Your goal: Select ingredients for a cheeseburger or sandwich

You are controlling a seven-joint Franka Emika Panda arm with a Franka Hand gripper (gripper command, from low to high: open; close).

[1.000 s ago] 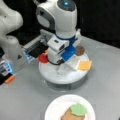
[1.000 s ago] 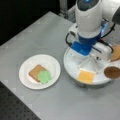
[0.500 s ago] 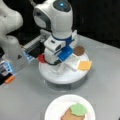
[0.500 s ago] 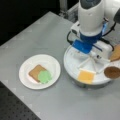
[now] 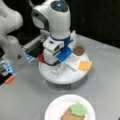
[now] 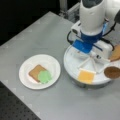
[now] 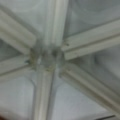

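My gripper point(image 5: 57, 62) hangs low over the middle of the white round divided tray point(image 5: 62, 78), its fingers hidden under the wrist body in both front views. On the tray lie the yellow cheese square point(image 5: 84, 65), the dark-brown patty point(image 5: 78, 50) and a red tomato disc point(image 5: 41, 58) half hidden behind the arm. A bread square point(image 6: 115, 53) shows at the tray's right edge in a front view. The sandwich point(image 6: 40, 74) is a bread square with green lettuce point(image 6: 45, 76) on it. The wrist view shows only the tray's dividers point(image 7: 47, 60) crossing close below.
The sandwich sits on a white paper plate point(image 6: 51, 63) beside the tray. The robot's base point(image 5: 12, 47) and an orange piece point(image 5: 10, 79) stand at a front view's left. The grey table's edge point(image 6: 15, 100) drops off near the plate.
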